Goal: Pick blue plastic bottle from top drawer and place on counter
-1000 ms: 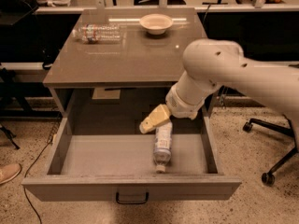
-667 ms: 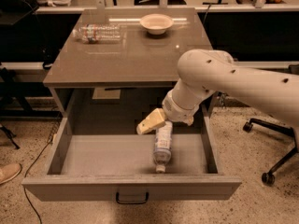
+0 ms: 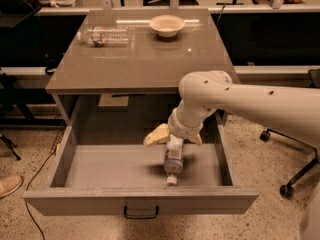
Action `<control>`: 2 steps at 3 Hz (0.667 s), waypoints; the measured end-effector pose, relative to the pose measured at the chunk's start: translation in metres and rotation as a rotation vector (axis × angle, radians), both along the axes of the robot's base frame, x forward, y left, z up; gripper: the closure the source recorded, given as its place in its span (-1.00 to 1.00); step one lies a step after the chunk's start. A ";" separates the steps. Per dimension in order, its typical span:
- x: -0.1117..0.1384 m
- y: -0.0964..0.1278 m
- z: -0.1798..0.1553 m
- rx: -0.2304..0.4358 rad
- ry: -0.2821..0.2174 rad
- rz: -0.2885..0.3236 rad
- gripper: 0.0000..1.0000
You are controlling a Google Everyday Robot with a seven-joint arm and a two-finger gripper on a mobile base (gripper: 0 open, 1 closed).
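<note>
The blue plastic bottle [image 3: 173, 164] lies on its side in the open top drawer [image 3: 110, 168], right of centre, with its white cap pointing at the drawer front. My gripper [image 3: 175, 138] hangs down into the drawer right over the bottle's far end. Its cream fingers [image 3: 156, 135] are spread open on either side of that end and have not closed on it. The white arm comes in from the right and hides the drawer's back right corner. The counter [image 3: 150, 64] is the glossy top above the drawer.
A clear bottle with a red-and-blue label [image 3: 105, 35] lies at the counter's back left. A cream bowl [image 3: 166, 25] stands at the back centre. The drawer handle [image 3: 141, 214] is on the front panel. Chair wheels [image 3: 286, 189] stand at the right and a shoe [image 3: 10, 184] at the left.
The arm has swung left and lower into the drawer. The open fingers, earlier beside and above the bottle's far end, now straddle it. The bottle has not moved.
</note>
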State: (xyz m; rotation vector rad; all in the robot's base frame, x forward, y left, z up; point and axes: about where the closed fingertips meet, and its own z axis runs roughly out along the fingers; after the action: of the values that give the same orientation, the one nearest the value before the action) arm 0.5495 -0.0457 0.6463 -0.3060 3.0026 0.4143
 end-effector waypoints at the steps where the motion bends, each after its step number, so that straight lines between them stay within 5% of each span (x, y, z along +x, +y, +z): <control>1: 0.002 0.008 -0.017 -0.008 0.029 -0.028 -1.00; 2: 0.004 0.009 -0.035 -0.005 0.061 -0.054 -0.62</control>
State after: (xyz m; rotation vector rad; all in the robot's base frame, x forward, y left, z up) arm 0.5538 -0.0362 0.6116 -0.2164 3.0637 0.4181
